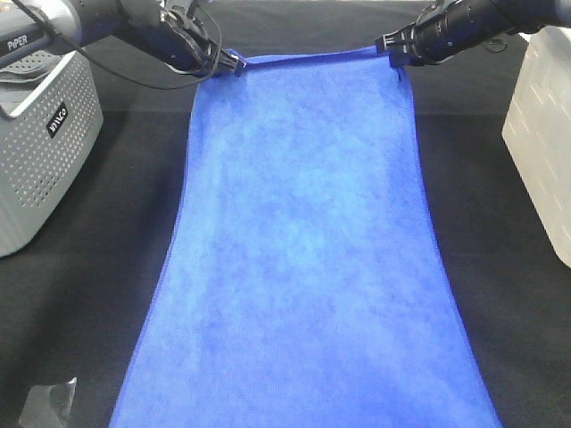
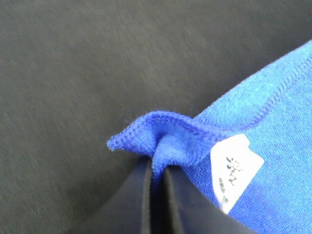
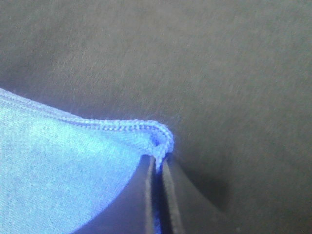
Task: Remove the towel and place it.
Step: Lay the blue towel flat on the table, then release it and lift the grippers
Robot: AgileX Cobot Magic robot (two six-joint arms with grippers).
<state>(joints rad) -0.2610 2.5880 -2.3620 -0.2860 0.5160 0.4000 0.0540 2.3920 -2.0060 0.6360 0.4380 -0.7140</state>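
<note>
The bright blue towel (image 1: 303,250) hangs stretched down the middle of the exterior high view, held by its two far corners above the black table cloth. My left gripper (image 1: 235,67) is shut on the far left corner. The left wrist view shows the pinched fold of the towel (image 2: 165,134) between the dark fingers (image 2: 141,200), with a white tag (image 2: 235,168) beside them. My right gripper (image 1: 395,55) is shut on the far right corner; in the right wrist view the stitched edge of the towel (image 3: 122,126) is clamped between the fingers (image 3: 170,200).
A grey perforated basket (image 1: 40,152) stands at the left edge. A white bin (image 1: 544,125) stands at the right edge. A small clear plastic scrap (image 1: 49,403) lies near the front left. Black cloth (image 1: 500,294) covers the table around the towel.
</note>
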